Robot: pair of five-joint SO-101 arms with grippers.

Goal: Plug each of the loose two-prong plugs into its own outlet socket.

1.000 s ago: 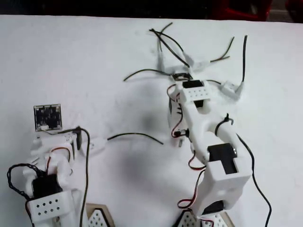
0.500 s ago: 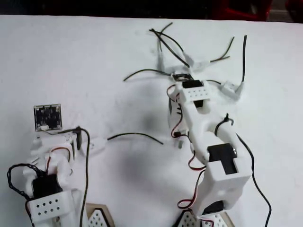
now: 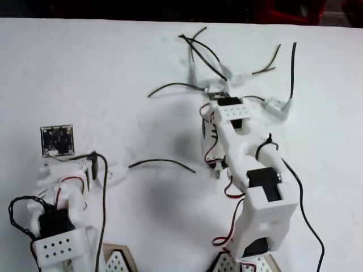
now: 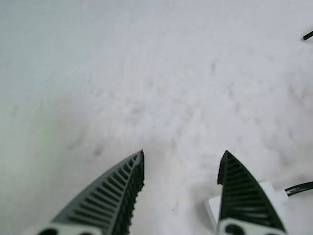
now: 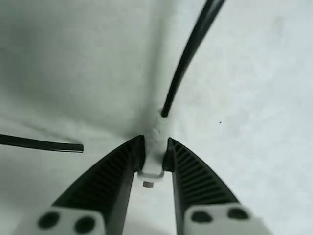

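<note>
Over at the tangle of cords (image 3: 218, 71), the right gripper (image 5: 155, 141) is pinching a white plug (image 5: 156, 128) and its arm just shifted slightly, so pickup looks underway; left gripper (image 4: 183, 152) hangs open.

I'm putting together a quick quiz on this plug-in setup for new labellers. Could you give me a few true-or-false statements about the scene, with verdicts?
1. The right end effector is shut on a white plug with a black cable. True.
2. The left end effector grips a plug. False: it is open, and a loose plug lies on the table beside one finger.
3. The outlet block sits among the tangle of cables. False: it sits near the left arm, apart from the tangle.
4. The right arm extends to that tangle. True.
</note>
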